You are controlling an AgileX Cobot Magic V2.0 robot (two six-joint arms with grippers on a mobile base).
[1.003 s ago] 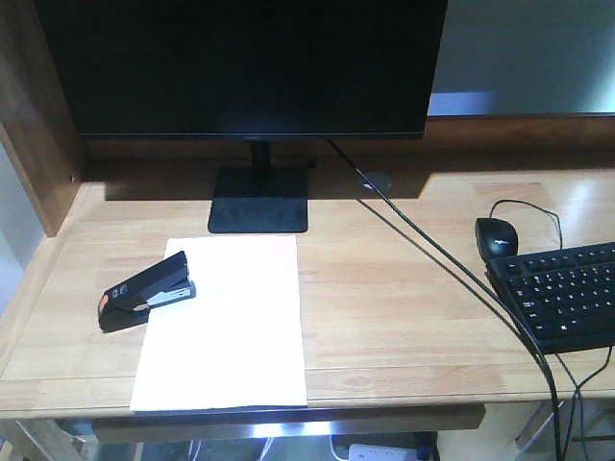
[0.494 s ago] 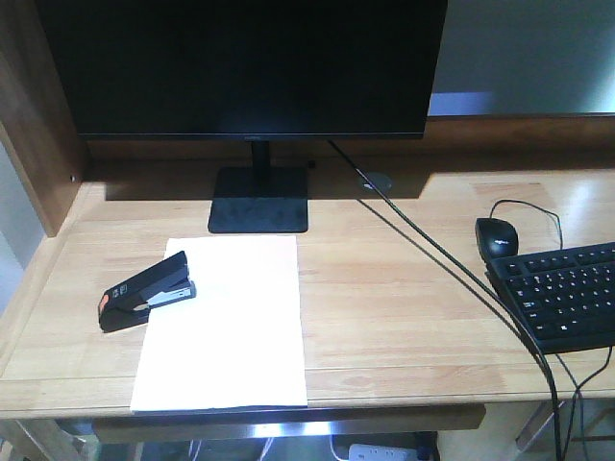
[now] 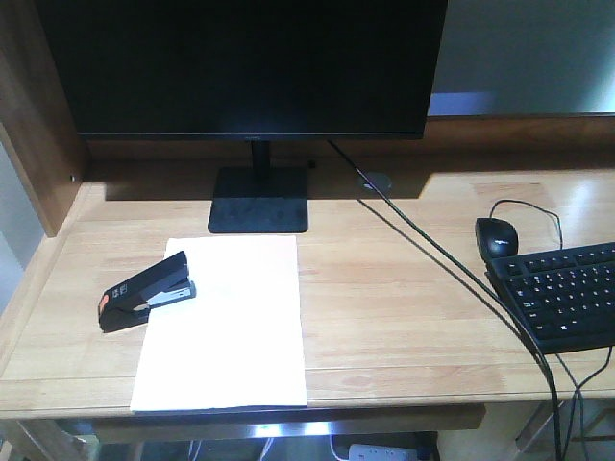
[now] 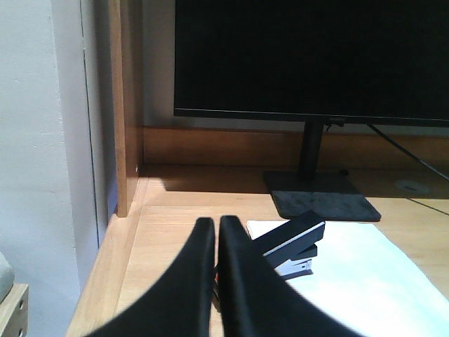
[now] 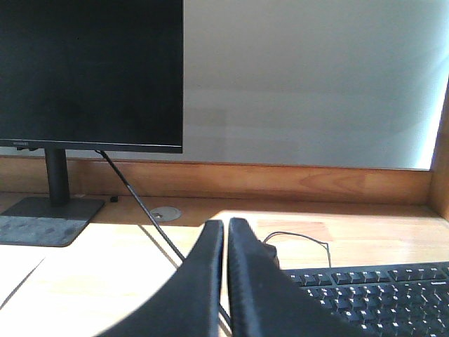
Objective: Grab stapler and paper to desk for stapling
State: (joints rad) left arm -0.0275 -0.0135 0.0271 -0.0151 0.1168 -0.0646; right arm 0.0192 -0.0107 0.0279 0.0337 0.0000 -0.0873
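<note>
The black stapler (image 3: 147,291) with its orange-red patch lies on the desk (image 3: 394,298), its front end over the left edge of the white paper (image 3: 226,327). In the left wrist view the stapler (image 4: 291,242) sits just beyond and right of my left gripper (image 4: 215,225), on the paper (image 4: 358,274). That gripper is shut with nothing between its fingers. My right gripper (image 5: 226,226) is shut and empty too, held in front of the desk (image 5: 91,274) near the keyboard. Neither gripper shows in the front view.
A black monitor (image 3: 245,67) on its stand (image 3: 259,199) fills the back of the desk. A black mouse (image 3: 496,236), a keyboard (image 3: 562,293) and a cable (image 3: 432,252) lie at the right. A raised wooden side panel (image 3: 34,125) bounds the left side.
</note>
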